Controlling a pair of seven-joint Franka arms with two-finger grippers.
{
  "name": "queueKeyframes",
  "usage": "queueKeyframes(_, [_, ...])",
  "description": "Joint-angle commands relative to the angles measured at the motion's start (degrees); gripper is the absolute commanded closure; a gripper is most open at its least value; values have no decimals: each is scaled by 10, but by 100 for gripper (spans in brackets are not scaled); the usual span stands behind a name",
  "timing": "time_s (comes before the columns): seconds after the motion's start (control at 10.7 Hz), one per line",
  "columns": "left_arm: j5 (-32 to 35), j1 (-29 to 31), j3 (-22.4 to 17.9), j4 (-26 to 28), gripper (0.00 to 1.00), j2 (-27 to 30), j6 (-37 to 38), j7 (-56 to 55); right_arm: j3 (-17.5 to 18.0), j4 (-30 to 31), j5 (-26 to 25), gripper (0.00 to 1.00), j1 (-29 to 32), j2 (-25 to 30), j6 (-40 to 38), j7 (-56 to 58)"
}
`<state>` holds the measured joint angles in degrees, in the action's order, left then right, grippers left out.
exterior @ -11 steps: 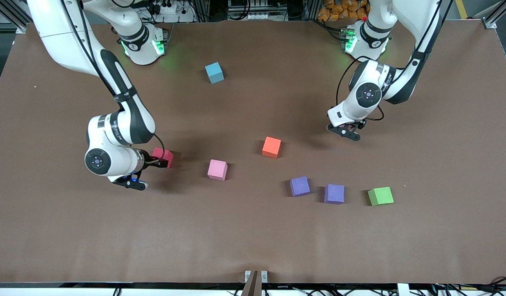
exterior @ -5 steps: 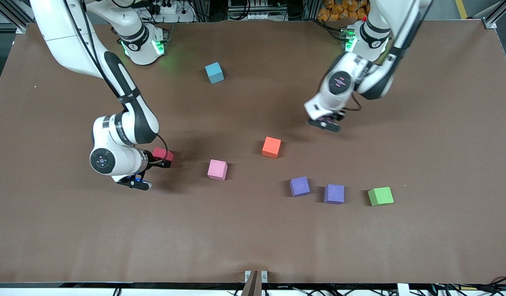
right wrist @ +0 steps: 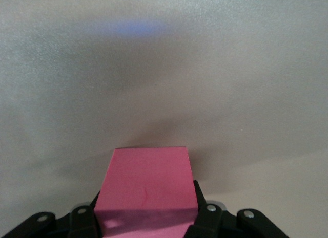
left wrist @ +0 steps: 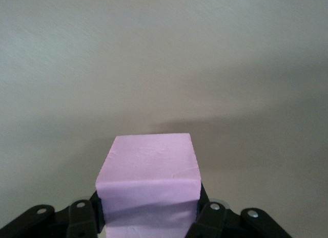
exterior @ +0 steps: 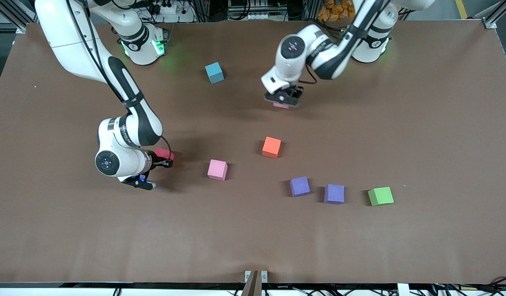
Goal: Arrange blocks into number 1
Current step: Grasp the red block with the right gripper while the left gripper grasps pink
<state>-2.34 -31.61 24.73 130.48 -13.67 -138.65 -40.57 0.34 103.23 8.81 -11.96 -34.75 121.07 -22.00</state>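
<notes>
My left gripper (exterior: 282, 100) is shut on a pink block (exterior: 280, 105), held over bare table between the blue cube and the orange block. In the left wrist view the pink block (left wrist: 148, 166) fills the gap between the fingers of the left gripper (left wrist: 148, 210). My right gripper (exterior: 165, 160) is shut on the red block (exterior: 164, 153), low over the table beside the second pink block (exterior: 217, 169). The right wrist view shows the red block (right wrist: 146, 176) clamped in the right gripper (right wrist: 146, 215). The orange block (exterior: 271, 147) and a purple block (exterior: 299, 186) rest on the table.
A second purple cube (exterior: 334, 194) and a green cube (exterior: 380, 196) lie in a row with the purple block, toward the left arm's end. A blue cube (exterior: 214, 72) sits close to the right arm's base. The brown table (exterior: 253, 238) is bare nearer the front camera.
The left arm has swung toward the table's middle carrying the pink block. The right gripper with the red block has edged slightly toward the pink block on the table.
</notes>
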Motion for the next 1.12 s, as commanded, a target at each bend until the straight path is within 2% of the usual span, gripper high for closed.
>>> queueKeyframes(0.0, [-14, -34, 12, -31, 100, -39, 10, -60, -2, 7, 14, 42, -6, 33, 0, 8])
queueKeyframes(0.38, [-16, -97, 16, -95, 100, -113, 10, -159, -3, 14, 13, 42, -45, 88, -8, -27])
queueKeyframes(0.66, [-22, -121, 15, -111, 100, -146, 10, -191, -3, 75, 14, 42, -69, 152, 2, -30])
queueKeyframes(0.84, [-22, -125, 11, -111, 100, -149, 10, -188, -3, 117, 14, 42, -89, 188, 11, -30])
queueKeyframes(0.94, [-22, -124, 9, -112, 65, -150, 10, -186, -2, 142, 14, 42, -97, 207, 22, -30])
queueKeyframes(1.03, [-22, -123, 8, -118, 1, -147, 10, -194, -2, 163, 14, 42, -100, 220, 26, -30])
